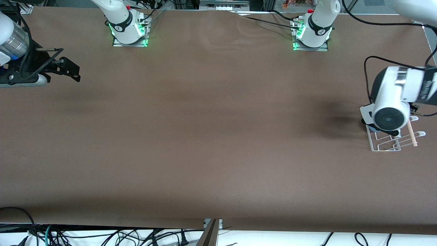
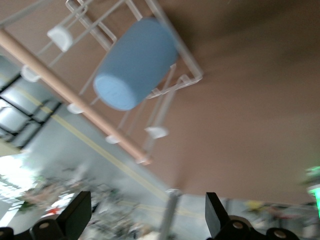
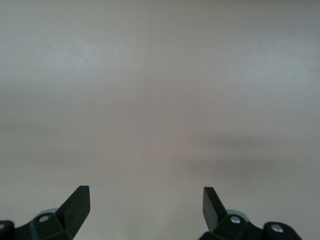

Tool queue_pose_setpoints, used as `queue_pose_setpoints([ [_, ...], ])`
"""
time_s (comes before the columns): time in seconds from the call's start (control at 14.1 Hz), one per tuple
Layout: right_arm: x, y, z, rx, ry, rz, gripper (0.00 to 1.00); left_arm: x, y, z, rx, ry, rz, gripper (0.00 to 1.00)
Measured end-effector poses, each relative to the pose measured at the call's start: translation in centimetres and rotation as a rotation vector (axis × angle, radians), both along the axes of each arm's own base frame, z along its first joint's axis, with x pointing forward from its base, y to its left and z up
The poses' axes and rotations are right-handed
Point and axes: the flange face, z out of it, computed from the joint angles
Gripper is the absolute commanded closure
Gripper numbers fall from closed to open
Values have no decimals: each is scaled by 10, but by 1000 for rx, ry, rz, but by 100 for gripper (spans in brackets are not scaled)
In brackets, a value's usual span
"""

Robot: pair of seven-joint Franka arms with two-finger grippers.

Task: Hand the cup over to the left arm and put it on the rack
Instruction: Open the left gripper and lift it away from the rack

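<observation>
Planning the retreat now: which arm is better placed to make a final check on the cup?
Left. The left gripper, open, hangs over the rack where the cup sits; the right gripper waits at the right arm's end.

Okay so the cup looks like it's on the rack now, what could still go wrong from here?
The cup sits upside down on the rack and appears tilted, so it may not be fully seated and could tip. The left hand is open and apart from the cup but over the rack; a careless withdrawal might clip the cup or the wooden rod. The rack looks light and could shift if bumped. The right hand waits open over bare table.
</observation>
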Motion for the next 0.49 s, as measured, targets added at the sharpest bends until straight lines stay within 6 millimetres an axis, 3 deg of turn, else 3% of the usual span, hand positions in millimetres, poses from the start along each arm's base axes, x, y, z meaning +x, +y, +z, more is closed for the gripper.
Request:
queue_pose_setpoints([
  [0.14,3,-19,3,11,-6,-36,0,9,-20,18,-113,-85,129,0],
  [0.28,4,-32,5,18,-9,-58,0,23,-42,48,-228,-168,209,0],
  [0.49,5,-26,2,22,-4,-50,0,43,-68,130,-358,-323,210,0],
])
